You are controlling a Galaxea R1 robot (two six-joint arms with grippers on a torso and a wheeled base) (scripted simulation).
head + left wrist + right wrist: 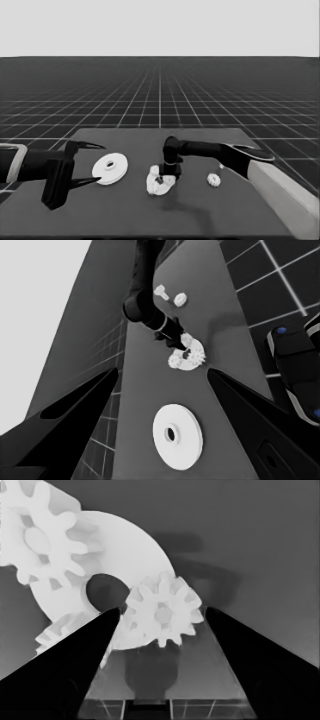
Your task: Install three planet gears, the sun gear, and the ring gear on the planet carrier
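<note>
1. White and flat, the smaller round part [160,184] lies on the dark table [125,215] directly under the right gripper [168,175], its wide central hole facing upward; being round, it has no long axis to speak of.
2. In the right wrist view three gears sit on it: one gear [162,612] lies flat between the right gripper's fingers, a second gear [42,542] sits across the hole from it, and a third gear [62,630] is partly hidden behind one finger.
3. The right gripper's fingers stand apart and close on nothing; the gear between them is clear of both.
4. A fourth gear [214,179] lies apart on the table, beneath the right forearm, with a thin white piece [161,291] just beside it.
5. The larger round part [110,168] lies flat, hole upward, between the spread fingers of the left gripper [95,164], which waits over the table's left end and holds nothing.
</note>
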